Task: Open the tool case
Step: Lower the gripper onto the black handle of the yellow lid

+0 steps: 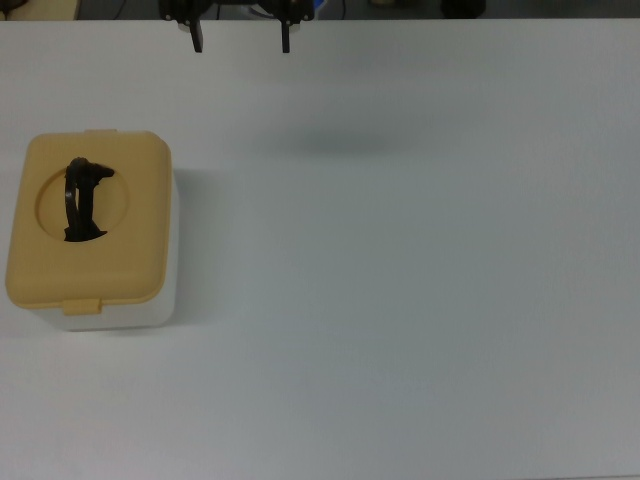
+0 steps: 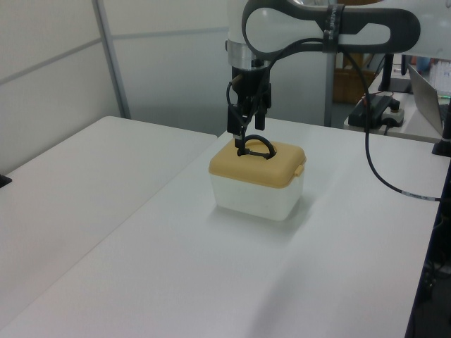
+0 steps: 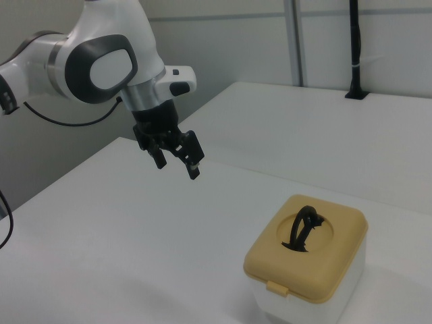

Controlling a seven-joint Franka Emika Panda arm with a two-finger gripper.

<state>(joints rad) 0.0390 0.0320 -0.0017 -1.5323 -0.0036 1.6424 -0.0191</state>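
The tool case (image 1: 120, 270) stands at the top view's left on the white table (image 1: 400, 300), its tan-yellow lid (image 1: 135, 170) down on the translucent white body. The black handle (image 1: 82, 200) stands upright in the lid's round recess, and a small latch tab (image 1: 80, 305) shows on the near edge. My gripper (image 1: 241, 42) hangs open at the top view's upper edge, above the table and well clear of the case, with nothing between its fingers. In the right view the gripper (image 3: 177, 165) is up and to the left of the case (image 3: 307, 260). In the left view the gripper (image 2: 246, 125) hangs just behind the case (image 2: 257, 183).
A second white table (image 2: 84, 183) adjoins on the left view's left. A black cable (image 2: 380, 169) hangs from the arm on the left view's right, near a power strip (image 2: 380, 109). A black post (image 3: 354, 47) stands at the right view's far edge.
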